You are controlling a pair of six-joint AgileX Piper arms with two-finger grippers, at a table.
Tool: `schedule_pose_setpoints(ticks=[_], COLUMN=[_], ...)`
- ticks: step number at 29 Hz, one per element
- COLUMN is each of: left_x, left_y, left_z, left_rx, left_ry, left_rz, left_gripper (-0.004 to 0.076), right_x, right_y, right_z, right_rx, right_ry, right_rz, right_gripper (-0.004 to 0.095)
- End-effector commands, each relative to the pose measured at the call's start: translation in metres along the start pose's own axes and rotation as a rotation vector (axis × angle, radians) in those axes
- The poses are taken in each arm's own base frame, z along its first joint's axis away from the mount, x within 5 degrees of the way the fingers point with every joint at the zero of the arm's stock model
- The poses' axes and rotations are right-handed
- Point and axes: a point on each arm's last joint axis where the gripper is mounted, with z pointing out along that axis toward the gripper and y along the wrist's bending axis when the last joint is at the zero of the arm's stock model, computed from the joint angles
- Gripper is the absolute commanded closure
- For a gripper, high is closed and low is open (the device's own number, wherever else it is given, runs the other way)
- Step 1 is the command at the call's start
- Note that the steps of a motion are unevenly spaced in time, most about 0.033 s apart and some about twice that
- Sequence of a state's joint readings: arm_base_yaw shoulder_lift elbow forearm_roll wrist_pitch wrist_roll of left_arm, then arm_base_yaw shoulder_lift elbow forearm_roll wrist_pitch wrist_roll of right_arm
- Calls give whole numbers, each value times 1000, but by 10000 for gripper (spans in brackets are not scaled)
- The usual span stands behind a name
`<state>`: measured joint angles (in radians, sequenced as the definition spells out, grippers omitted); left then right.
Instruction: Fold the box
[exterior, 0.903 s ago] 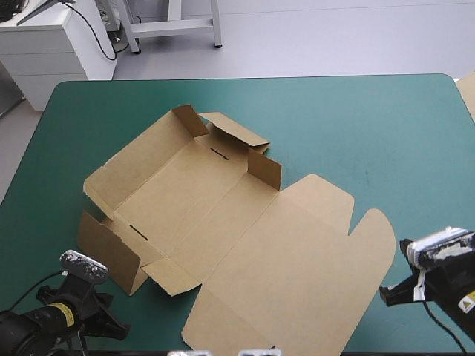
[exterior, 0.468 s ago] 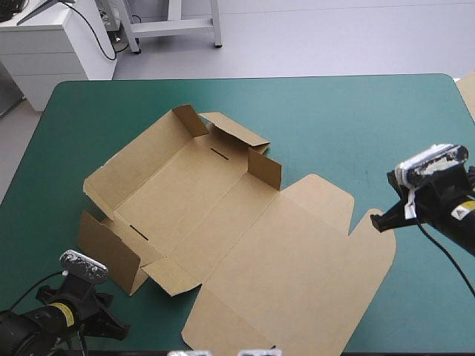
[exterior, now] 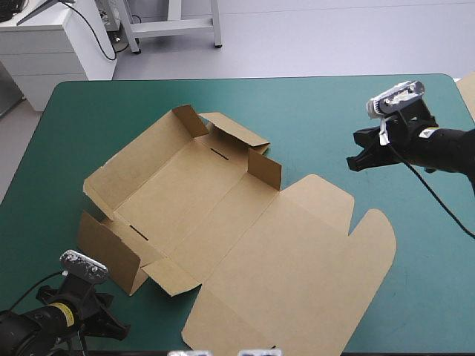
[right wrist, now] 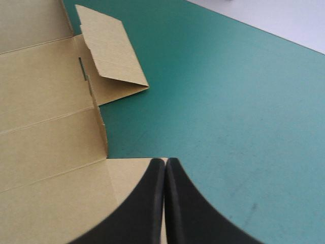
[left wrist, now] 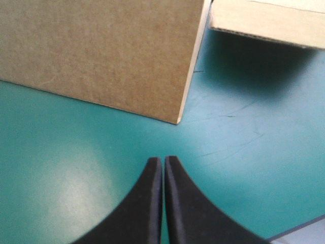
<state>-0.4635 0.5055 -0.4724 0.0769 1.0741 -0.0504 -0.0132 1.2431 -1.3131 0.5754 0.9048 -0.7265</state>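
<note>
Jaws closed, empty: left gripper (left wrist: 163, 160) near a raised flap of the box (exterior: 237, 230), right gripper (right wrist: 165, 161) beside its lid, neither touching.

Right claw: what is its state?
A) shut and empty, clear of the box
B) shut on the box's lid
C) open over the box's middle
A: the right claw is a single pointed arch with nothing between its fingers, and the high view shows it apart from the box.

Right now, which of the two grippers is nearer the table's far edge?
The right gripper, beyond the far-right corner of the box; the left gripper sits at the near edge of the table.
</note>
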Motion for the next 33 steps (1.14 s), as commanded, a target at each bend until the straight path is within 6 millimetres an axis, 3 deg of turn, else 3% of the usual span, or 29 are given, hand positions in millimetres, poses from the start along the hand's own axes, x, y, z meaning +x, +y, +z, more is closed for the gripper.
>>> schedule_pose_setpoints(ticks=[1, 10, 13, 17, 19, 24, 33], left_x=[-8, -8, -8, -8, -8, -8, -8], left_y=[-1, -1, -1, -1, -1, -1, -1], left_z=[-5, -5, -5, -5, -5, -5, -5], left_rx=[7, 7, 7, 7, 7, 7, 7], left_ry=[-51, -51, -51, -51, -51, -51, -51], left_rz=[-2, -1, -1, -1, -1, -1, -1], left_gripper=[731, 731, 731, 731, 731, 731, 731], right_x=[-20, -37, -38, -39, -40, -40, -61], right_y=[1, 33, 43, 46, 45, 41, 42], right_z=[3, 58, 81, 106, 116, 136, 164], right_rx=[-71, -153, -151, -152, -164, -199, -275], right_ry=[-60, 3, 68, 125, 150, 266, 365], right_rz=[-6, -171, -221, -196, -184, -218, -270], right_gripper=[921, 893, 746, 431, 330, 328, 329])
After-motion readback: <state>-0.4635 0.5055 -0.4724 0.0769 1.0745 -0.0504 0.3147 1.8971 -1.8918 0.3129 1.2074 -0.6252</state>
